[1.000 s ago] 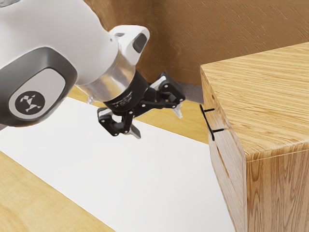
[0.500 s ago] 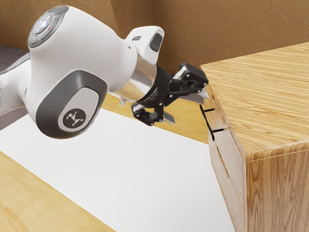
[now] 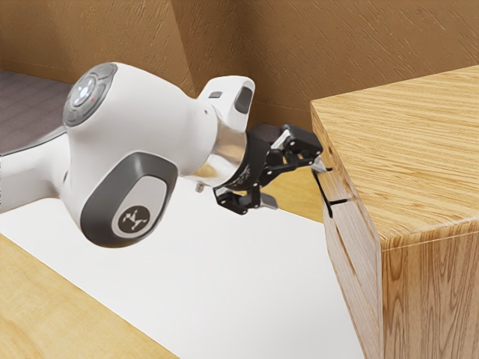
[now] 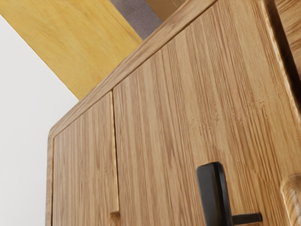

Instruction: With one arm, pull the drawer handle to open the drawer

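Observation:
The wooden cabinet (image 3: 404,172) stands at the exterior view's right, with a thin black handle (image 3: 326,191) sticking out of its drawer front (image 3: 340,217). That front sits flush with the cabinet face. My gripper (image 3: 295,180) is open, level with the handle and just to the exterior view's left of it. Its upper fingertip (image 3: 319,159) is close to the handle's top post and the lower finger (image 3: 268,202) stands further off. Nothing is between the fingers. In the wrist view the drawer front (image 4: 197,108) is very near, with the black handle (image 4: 216,195) at its lower part.
A white tabletop (image 3: 224,269) stretches under the arm, bordered by a wooden floor (image 3: 52,314) and brown walls (image 3: 337,45). A second panel (image 4: 82,174) adjoins the drawer front in the wrist view. The cabinet's flat top (image 3: 419,134) rises above my hand.
My arm has swung toward the exterior view's right, bringing the open gripper from over the white table up close to the black handle. The drawer has not moved.

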Controlling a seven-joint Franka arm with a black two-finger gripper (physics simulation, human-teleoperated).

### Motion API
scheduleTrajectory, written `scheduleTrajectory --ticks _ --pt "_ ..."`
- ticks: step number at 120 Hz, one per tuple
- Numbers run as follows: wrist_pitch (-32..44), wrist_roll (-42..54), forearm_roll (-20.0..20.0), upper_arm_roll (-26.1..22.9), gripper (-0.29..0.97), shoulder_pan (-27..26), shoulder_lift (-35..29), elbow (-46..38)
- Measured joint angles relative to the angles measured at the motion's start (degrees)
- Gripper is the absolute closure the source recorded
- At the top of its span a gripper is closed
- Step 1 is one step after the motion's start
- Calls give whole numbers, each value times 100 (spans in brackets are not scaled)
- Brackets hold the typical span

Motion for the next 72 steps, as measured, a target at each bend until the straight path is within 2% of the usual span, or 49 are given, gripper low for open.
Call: scheduleTrajectory --ticks 72 --pt "147 17 -106 -8 0 -55 131 -160"
